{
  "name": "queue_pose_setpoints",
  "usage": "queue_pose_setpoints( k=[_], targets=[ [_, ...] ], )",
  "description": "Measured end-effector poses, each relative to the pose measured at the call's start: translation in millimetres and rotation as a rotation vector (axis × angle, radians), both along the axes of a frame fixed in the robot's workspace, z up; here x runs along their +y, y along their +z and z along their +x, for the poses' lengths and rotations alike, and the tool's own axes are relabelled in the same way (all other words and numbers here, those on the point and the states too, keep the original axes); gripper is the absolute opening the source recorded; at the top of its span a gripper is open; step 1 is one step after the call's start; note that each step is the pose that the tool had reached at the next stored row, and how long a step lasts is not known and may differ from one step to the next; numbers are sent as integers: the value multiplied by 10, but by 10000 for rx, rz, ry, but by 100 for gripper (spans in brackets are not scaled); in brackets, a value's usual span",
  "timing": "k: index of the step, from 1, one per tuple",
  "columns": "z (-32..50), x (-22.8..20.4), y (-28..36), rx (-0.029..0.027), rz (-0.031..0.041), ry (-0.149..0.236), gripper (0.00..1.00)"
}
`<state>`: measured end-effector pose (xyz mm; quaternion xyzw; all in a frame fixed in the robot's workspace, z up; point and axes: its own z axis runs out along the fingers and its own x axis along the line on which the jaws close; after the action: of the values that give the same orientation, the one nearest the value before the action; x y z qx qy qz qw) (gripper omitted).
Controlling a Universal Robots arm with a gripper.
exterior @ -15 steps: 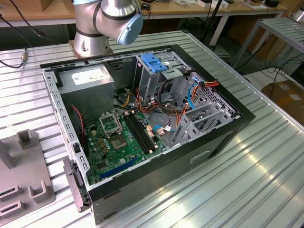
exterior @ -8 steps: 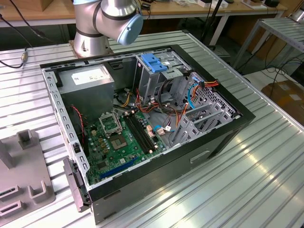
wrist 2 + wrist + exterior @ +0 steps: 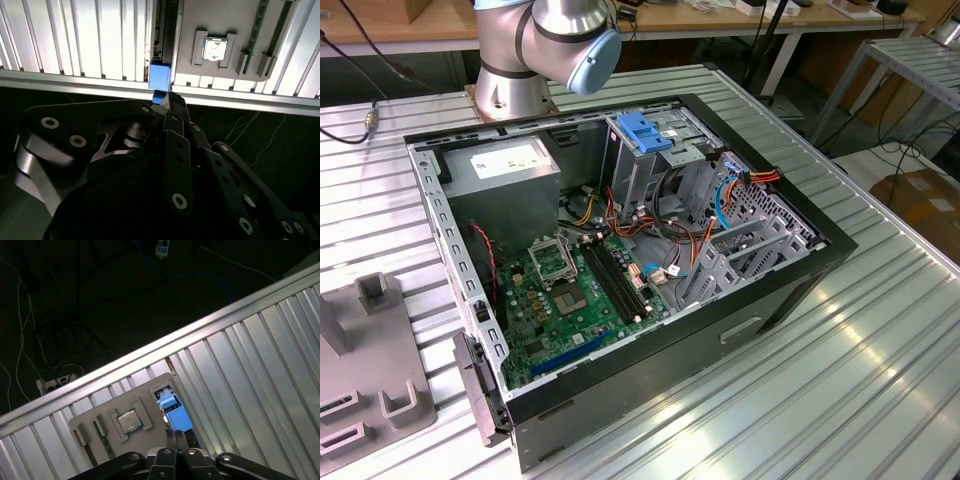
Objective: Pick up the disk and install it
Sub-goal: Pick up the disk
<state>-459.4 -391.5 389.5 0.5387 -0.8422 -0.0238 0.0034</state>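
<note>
we saw the gripper with its fingers clenched on nothing; the disk stood on edge in the tray, blue end just ahead of them.

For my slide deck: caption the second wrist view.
The gripper close to the blue-bracketed disk, which stands on edge in a grey fixture beside a processor chip on the ribbed table.

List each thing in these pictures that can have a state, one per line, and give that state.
computer case: lying on its side, panel off, inside exposed.
drive cage: upright inside the case, blue handle on top.
disk: on edge in the grey fixture, outside the case.
processor: seated in a fixture pocket.
gripper: at the disk's blue end; contact unclear.
</note>
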Motion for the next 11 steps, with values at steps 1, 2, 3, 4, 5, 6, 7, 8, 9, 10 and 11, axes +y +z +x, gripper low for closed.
queue_pose_setpoints(
  k=[1, 2, 3, 4, 5, 6, 7, 8, 9, 10, 11],
  targets=[
    [0, 0, 0, 1, -1, 150, 10],
    [0, 0, -1, 0, 0, 417, 10],
    [0, 0, -1, 1, -1, 581, 10],
    [0, 0, -1, 1, -1, 726, 10],
    [0, 0, -1, 1, -1, 884, 10],
    [0, 0, -1, 1, 0, 1025, 10],
    [0, 0, -1, 1, -1, 1235, 10],
    [0, 0, -3, 1, 0, 1561, 10],
    [0, 0, -4, 1, -1, 1865, 10],
    [0, 0, -4, 1, -1, 2163, 10],
    [0, 0, -5, 1, -1, 2402, 10]
  ],
)
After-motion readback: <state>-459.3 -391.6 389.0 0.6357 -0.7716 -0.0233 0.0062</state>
